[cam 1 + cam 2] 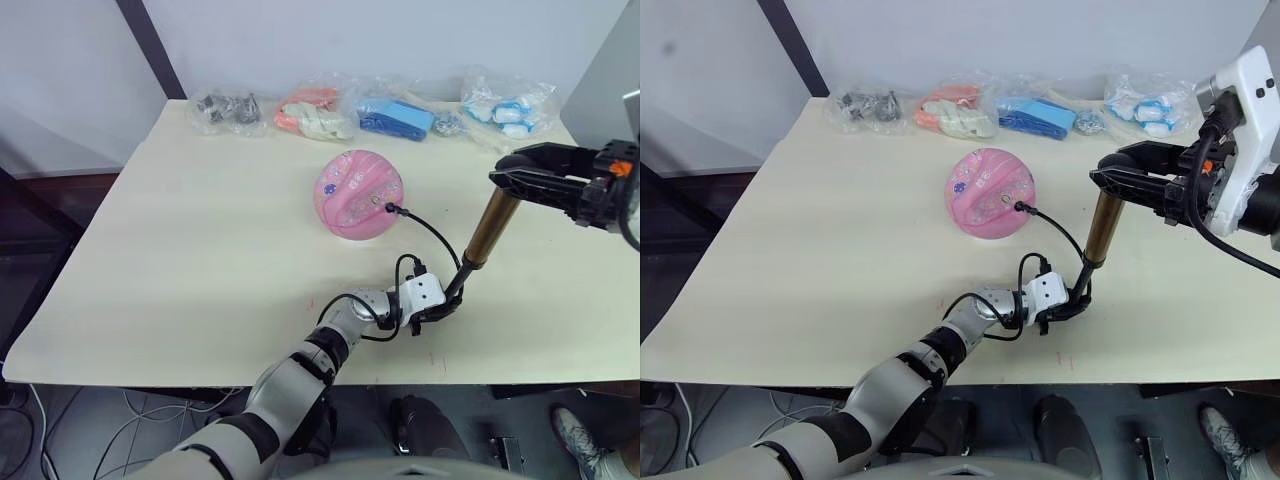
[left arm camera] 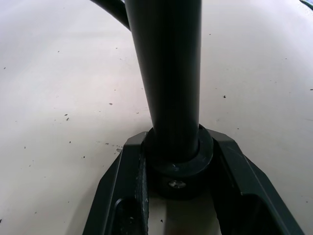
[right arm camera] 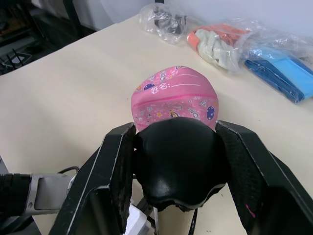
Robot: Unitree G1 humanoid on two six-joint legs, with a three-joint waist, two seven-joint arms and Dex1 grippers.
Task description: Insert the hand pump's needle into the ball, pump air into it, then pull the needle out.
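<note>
Both sets of jaws are clenched on the hand pump (image 1: 490, 229): the left gripper (image 1: 443, 306) clamps its black bottom cap against the table (image 1: 180, 260), while the right gripper (image 1: 1127, 178) pinches the black handle at its top; from where I stand the gold-bronze barrel leans upright between the two; the left wrist view adds the close detail, two black fingers (image 2: 122, 196) hugging the round base collar on the speckled tabletop; the right wrist view looks over the bulbous handle toward the ball (image 3: 174, 100); the head views give the thin black hose (image 1: 432, 236) arcing from the pump's foot to the needle (image 1: 391, 209), whose fitting touches the ball's side; the pink, ribbed, cartoon-printed ball sits mid-table, with four plastic bags (image 1: 380, 112) lined along the far edge.
</note>
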